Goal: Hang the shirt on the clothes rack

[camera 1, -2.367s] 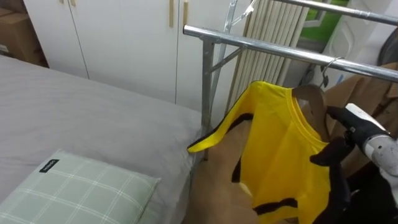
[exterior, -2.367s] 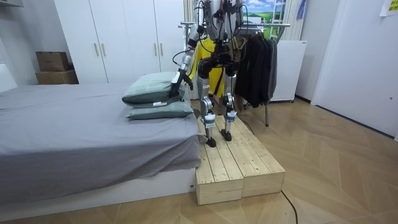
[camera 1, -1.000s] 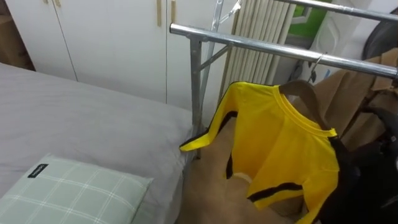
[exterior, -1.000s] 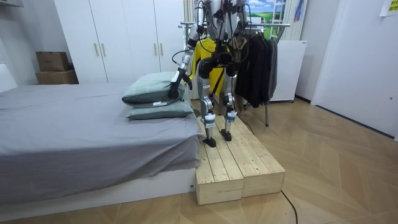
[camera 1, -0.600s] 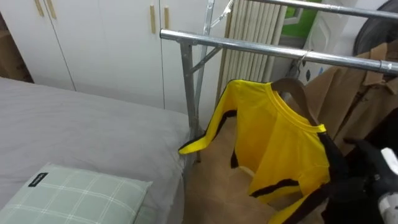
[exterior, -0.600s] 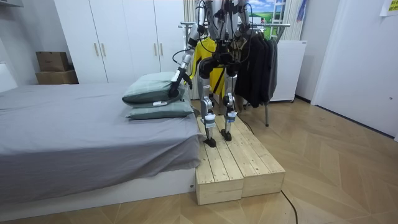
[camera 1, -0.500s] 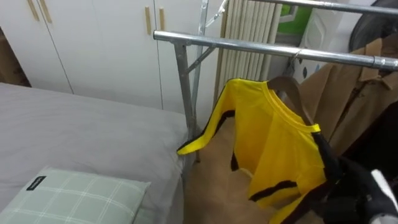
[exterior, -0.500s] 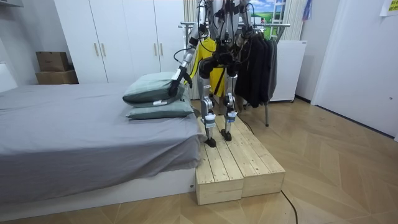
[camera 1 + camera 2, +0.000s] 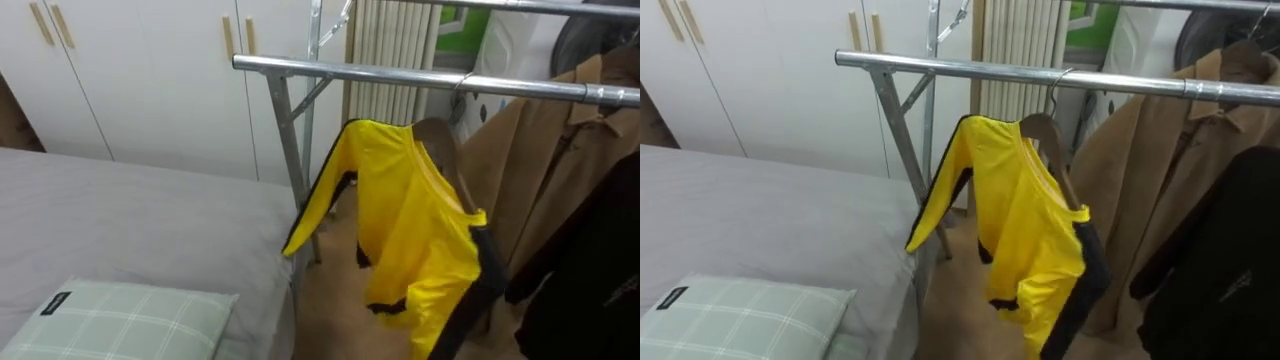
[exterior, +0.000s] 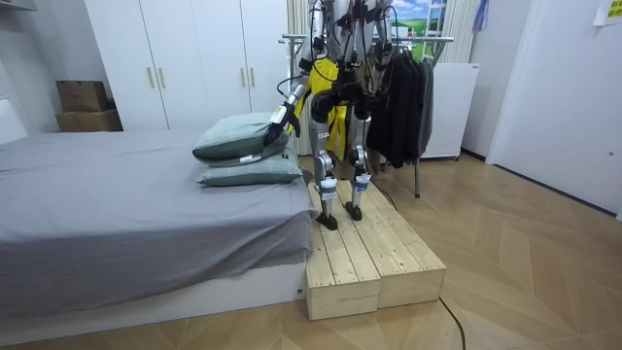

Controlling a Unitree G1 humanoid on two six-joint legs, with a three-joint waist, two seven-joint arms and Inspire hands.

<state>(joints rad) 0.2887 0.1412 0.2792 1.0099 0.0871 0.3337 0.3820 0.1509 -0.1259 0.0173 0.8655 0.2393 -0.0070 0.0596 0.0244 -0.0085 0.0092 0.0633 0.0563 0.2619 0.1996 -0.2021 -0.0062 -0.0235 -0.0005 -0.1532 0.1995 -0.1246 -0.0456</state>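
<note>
A yellow shirt [image 9: 415,215] was seen hanging on the metal rail [image 9: 350,72] of a clothes rack, carried there by a wooden hanger [image 9: 438,138] whose hook was laid over the bar close to the rack's end post. That spot was judged to have been chosen because it was the free stretch of rail, just beside a brown coat [image 9: 530,170] and a black garment [image 9: 590,270] already hung further along. The shirt's weight was borne by the rail alone and nothing else was touching it, so the hanging step was judged to be done. The garment was shown bright yellow with black trim at the cuffs and down the side, turned partly edge-on and draped unevenly, with one long sleeve thrust out toward the grey bed [image 9: 120,220] and its checked green pillow [image 9: 110,320]. In the room view the robot was pictured standing on a wooden platform [image 10: 364,258] between bed and rack, its left hand [image 10: 277,126] lowered near the pillows — that hand was open, not clenched.
</note>
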